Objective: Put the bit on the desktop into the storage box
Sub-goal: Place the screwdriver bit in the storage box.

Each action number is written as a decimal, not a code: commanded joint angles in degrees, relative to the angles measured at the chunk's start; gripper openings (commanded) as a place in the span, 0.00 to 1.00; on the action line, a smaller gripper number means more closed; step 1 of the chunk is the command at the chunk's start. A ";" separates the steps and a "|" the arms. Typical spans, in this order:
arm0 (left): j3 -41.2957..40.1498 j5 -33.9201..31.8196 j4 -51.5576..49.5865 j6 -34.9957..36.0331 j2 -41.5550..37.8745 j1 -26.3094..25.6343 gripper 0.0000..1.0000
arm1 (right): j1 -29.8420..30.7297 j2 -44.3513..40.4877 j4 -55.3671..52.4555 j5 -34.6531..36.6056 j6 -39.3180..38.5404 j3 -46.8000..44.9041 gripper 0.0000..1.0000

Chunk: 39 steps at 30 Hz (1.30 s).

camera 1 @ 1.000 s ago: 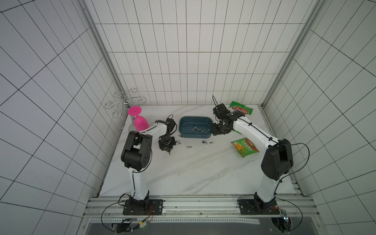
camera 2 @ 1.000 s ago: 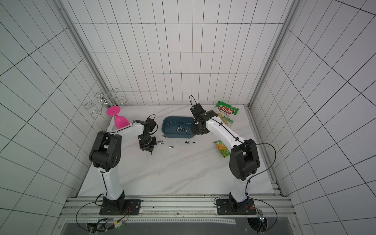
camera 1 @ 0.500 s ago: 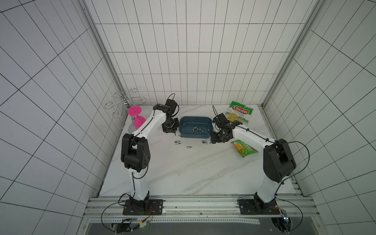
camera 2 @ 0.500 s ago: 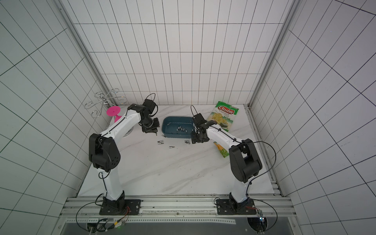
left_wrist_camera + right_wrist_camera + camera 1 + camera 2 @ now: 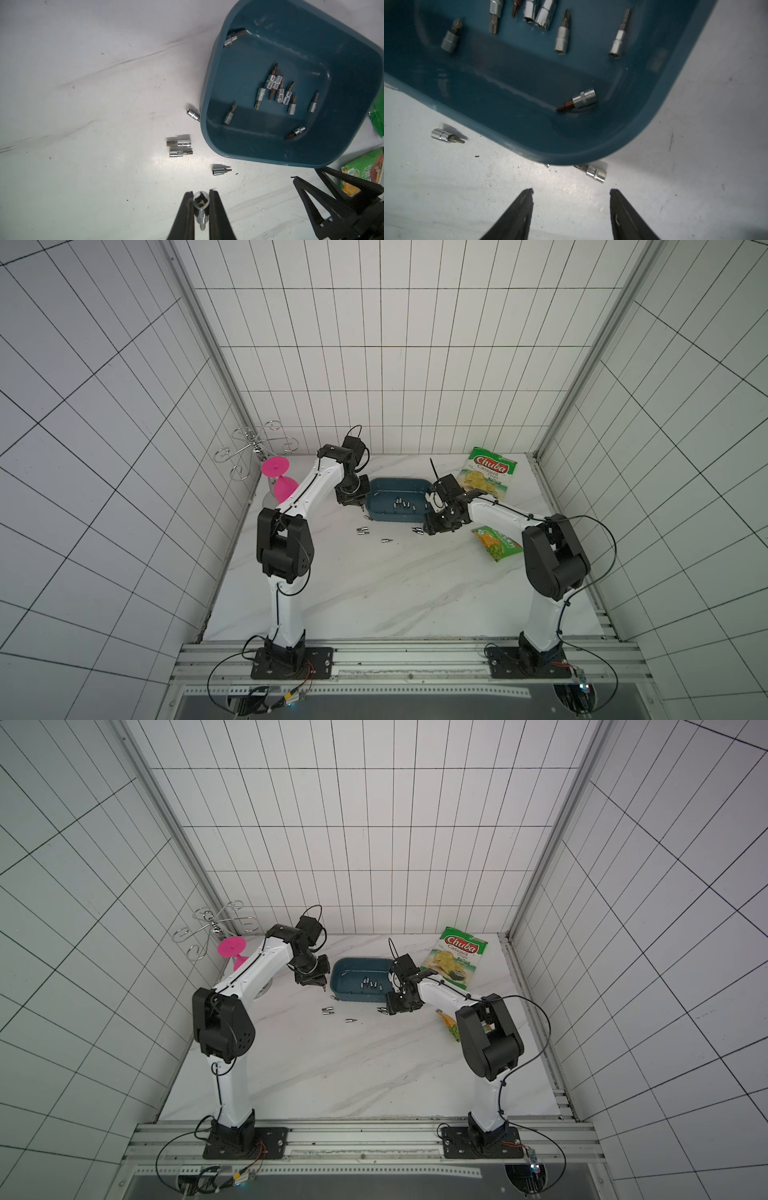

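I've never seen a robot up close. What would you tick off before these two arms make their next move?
1. Left pincer shut on a bit: ok.
2. That bit above the storage box: not ok; it hangs beside the rim, over the desktop.
3. Right pincer open and empty: ok.
4. Room to grip the nearest loose bit: cannot tell; its tip is hidden under the box's rim.
5. Space left in the box: ok.
6. Arms apart: ok, one at each end of the box.
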 commanded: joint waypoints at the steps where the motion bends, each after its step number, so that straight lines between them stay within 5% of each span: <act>1: 3.37 2.47 1.82 0.89 1.40 -0.15 0.00 | -1.04 1.47 2.27 -2.50 -1.65 -1.02 0.61; 25: 11.05 2.52 -0.38 1.13 7.02 -1.34 0.00 | -2.30 2.76 3.61 -6.96 -2.36 -3.51 0.56; 39: 22.23 3.29 -1.20 0.98 14.44 -2.44 0.00 | -0.79 3.92 0.75 1.87 -1.96 -2.38 0.47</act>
